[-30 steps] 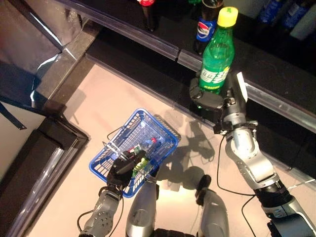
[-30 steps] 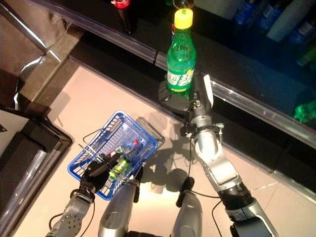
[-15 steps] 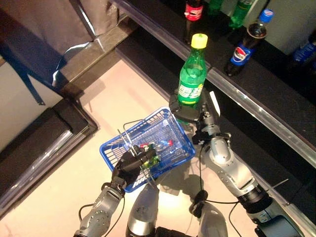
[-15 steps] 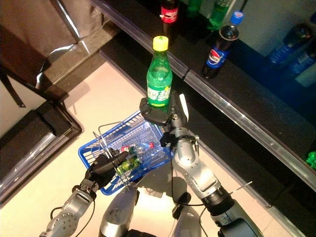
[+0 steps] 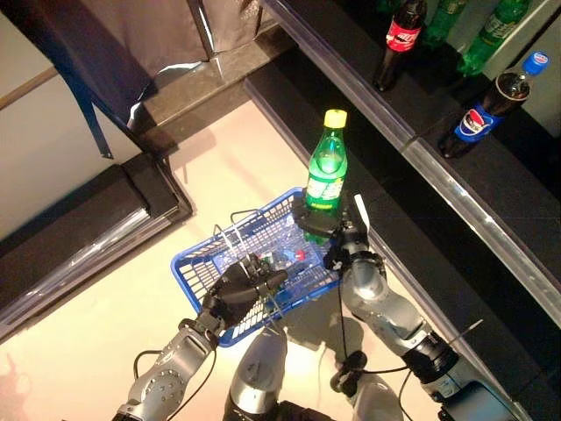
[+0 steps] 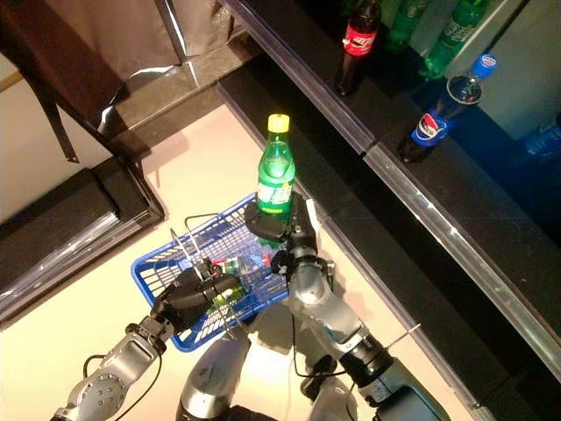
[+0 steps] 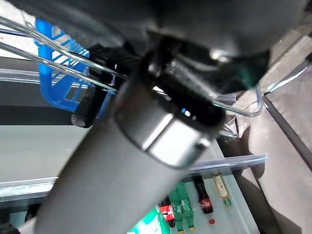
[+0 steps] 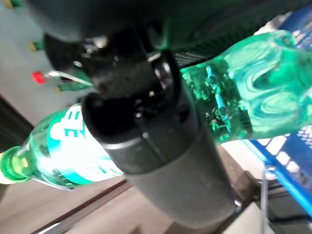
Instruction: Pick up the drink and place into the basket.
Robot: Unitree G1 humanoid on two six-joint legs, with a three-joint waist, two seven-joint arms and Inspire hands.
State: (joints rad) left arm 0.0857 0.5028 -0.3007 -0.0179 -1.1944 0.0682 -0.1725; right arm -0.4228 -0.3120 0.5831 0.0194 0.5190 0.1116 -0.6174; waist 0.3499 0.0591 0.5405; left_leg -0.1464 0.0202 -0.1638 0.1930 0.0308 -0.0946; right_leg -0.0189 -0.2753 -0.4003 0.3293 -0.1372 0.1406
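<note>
Pale floor runs beside a long dark shelf (image 5: 491,202) that carries several upright bottles, among them a red-labelled cola bottle (image 5: 399,39) and a blue-capped cola bottle (image 5: 486,110). Well clear of that shelf, a green drink bottle with a yellow cap (image 5: 326,171) is held upright in the air by the right robot hand (image 5: 317,224), whose dark fingers are wrapped round the bottle's lower body; the right wrist view shows the same firm clasp across the green plastic. The bottle's base hangs just above the shelf-side rim of a blue basket (image 5: 197,267), which the left robot hand (image 5: 235,294) carries with its fingers curled round the wire handles (image 5: 230,241). A few items already lie inside the basket, including a small clear bottle with a red cap (image 5: 289,257); the rest are too small to identify. Judging from this, the step in hand is the lowering. It would go best if the bottle were brought over the open middle of the basket, clear of the raised wire handles and the rim, then tipped or eased down beside the items inside before the fingers loosen. The left robot hand should keep the basket level and steady so the added weight does not swing it.
</note>
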